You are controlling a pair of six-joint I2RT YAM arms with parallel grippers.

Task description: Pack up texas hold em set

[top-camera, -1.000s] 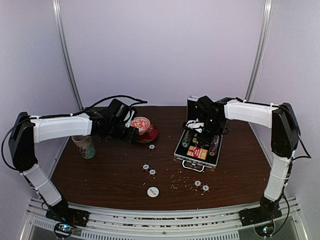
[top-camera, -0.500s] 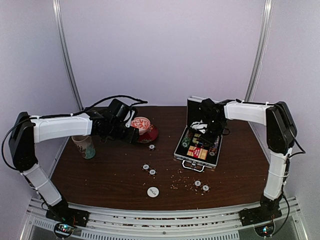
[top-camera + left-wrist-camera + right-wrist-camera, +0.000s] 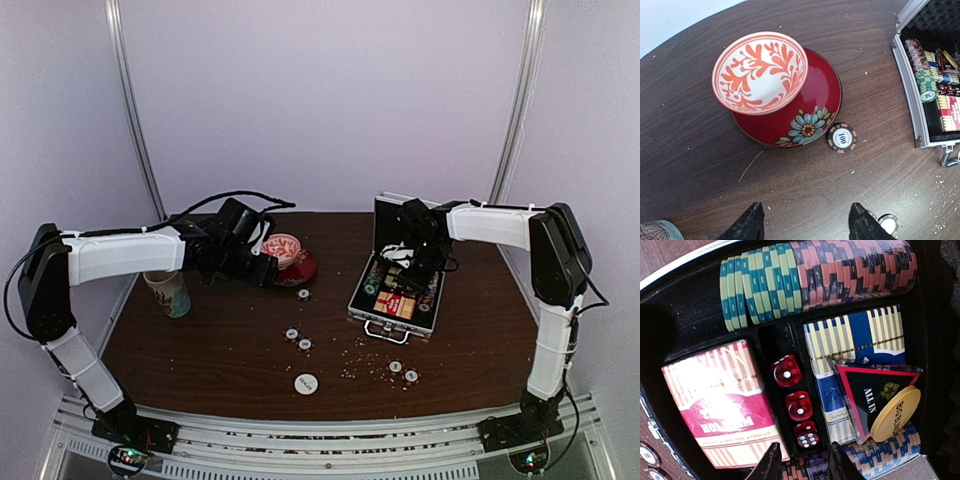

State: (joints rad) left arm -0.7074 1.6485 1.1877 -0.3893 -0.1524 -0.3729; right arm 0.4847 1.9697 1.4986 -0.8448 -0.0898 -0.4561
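Your right pincer (image 3: 802,462) has pulled back over the case (image 3: 358,298), parted a little; drop lower and dice (image 3: 799,407) get knocked.

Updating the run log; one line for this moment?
left gripper open, empty | right gripper open over case, near dice | chips loose on table

A loose chip (image 3: 842,138) reads "100"; the triangular plaque (image 3: 871,390) says "ALL IN"; the yellow disc (image 3: 896,412) says "BIG BLIND" (print on the red card box (image 3: 720,400) is too blurred).
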